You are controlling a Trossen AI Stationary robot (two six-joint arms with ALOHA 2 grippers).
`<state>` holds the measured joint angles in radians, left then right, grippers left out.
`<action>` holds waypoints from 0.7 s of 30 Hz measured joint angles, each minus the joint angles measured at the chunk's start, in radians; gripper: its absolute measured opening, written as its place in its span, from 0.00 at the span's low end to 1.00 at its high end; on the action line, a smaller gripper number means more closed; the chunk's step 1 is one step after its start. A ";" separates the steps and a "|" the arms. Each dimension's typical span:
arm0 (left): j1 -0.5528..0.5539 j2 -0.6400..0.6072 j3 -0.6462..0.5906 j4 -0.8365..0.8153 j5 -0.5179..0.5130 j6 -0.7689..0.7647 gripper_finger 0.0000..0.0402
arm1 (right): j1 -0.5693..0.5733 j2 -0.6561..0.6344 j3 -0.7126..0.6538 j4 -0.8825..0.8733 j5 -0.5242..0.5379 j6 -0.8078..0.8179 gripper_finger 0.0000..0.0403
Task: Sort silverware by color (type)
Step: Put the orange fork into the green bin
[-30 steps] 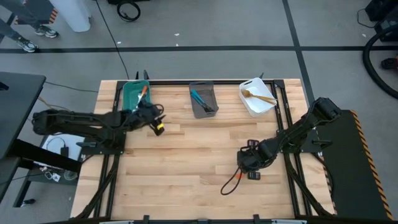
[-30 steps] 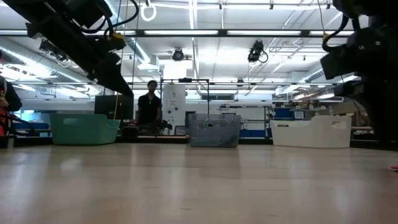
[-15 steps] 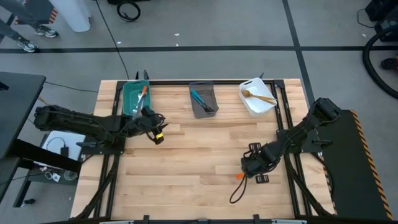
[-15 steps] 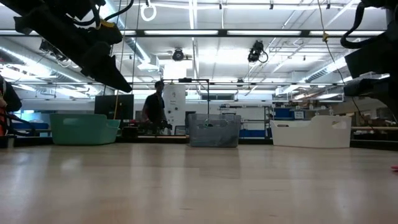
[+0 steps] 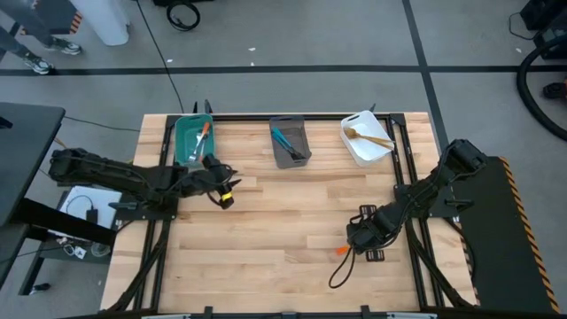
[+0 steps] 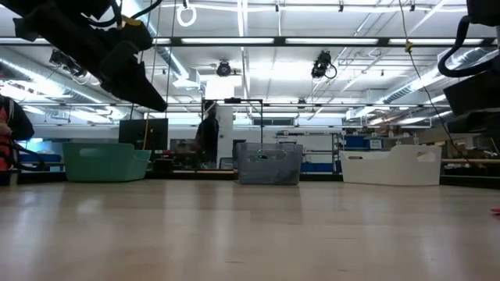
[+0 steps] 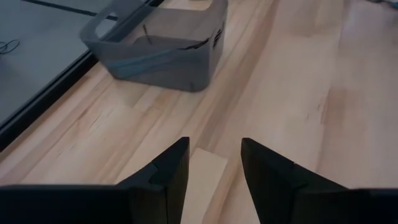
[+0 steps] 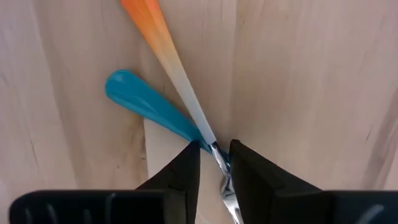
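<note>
**Right gripper down on two crossed forks near the table's right edge**

I see a big hall with strip lights and shelving behind a pale wooden table (image 5: 266, 230), and a person (image 6: 208, 134) standing far back in the low view. Three bins line the far edge: a teal bin (image 5: 188, 139) at the left holding an orange-handled fork (image 5: 200, 137), a grey bin (image 5: 290, 142) in the middle holding a blue-handled fork (image 5: 284, 140), and a white bin (image 5: 366, 137) at the right holding a golden-tan fork (image 5: 370, 136).

My left arm reaches in from the left; its left gripper (image 5: 223, 189) hangs over bare wood just near of the teal bin, fingers (image 7: 171, 171) parted with nothing between them.

My right arm comes in from the right, and the right gripper (image 5: 359, 239) is low over the near-right part of the table. Its wrist view shows an orange fork (image 8: 163, 46) lying crossed over a blue fork (image 8: 149, 106), with the fingers (image 8: 186, 171) narrowly apart on either side of the crossing, where the metal shaft runs between them. I cannot tell whether they are already clamping it. From above only the orange tip (image 5: 340, 250) peeks out beside the gripper.
</note>
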<state>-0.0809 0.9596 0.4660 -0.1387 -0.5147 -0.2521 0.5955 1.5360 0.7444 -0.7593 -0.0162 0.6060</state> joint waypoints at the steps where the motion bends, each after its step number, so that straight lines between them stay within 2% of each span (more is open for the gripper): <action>1: -0.004 0.000 0.000 0.007 0.000 0.001 0.39 | 0.000 0.000 0.000 0.001 0.000 0.000 0.22; 5: -0.009 0.000 0.000 0.015 0.000 0.001 0.39 | 0.000 0.000 0.000 0.000 0.002 -0.007 0.17; 11: -0.009 0.000 0.000 0.015 0.035 -0.003 0.39 | 0.000 -0.001 0.000 0.000 0.005 -0.022 0.03; 21: -0.009 0.000 0.000 0.017 0.070 -0.024 0.39 | 0.000 0.000 0.011 -0.023 0.017 -0.025 0.03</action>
<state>-0.0895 0.9596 0.4656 -0.1218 -0.4448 -0.2765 0.5953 1.5362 0.7553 -0.7828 0.0004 0.5806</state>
